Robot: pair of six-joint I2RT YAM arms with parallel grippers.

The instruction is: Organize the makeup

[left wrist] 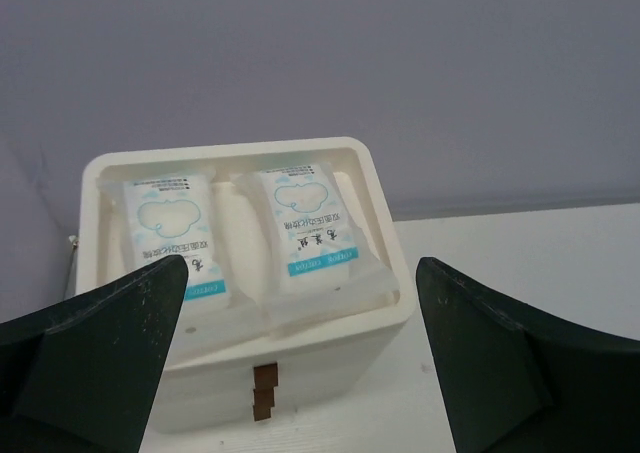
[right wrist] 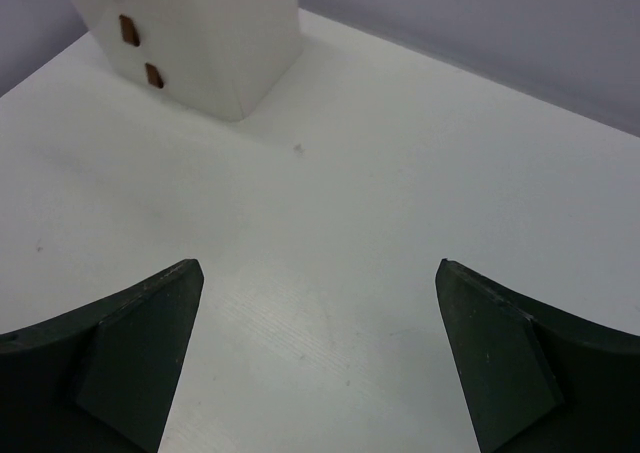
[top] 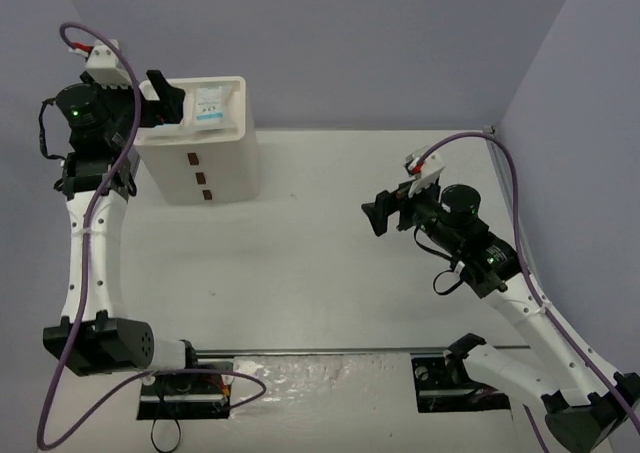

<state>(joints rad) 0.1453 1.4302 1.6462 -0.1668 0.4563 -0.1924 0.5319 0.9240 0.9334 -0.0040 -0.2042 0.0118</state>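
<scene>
Two white flat packets with blue print lie side by side in the top tray of the white drawer box [left wrist: 380,223]: one on the left [left wrist: 170,228], one on the right [left wrist: 310,223]. In the top view one packet [top: 209,106] shows in the tray. My left gripper [left wrist: 300,273] is open and empty, just above the box's near edge; it also shows in the top view [top: 168,103]. My right gripper [top: 383,215] is open and empty above the bare table, its fingers [right wrist: 130,353] spread wide. Brushes, stick and tubes are out of view.
The white three-drawer box [top: 205,163] stands at the back left, its brown drawer pulls [right wrist: 128,30] facing the table. Lavender walls close the back and right sides. The white table [top: 300,263] lies between the arms.
</scene>
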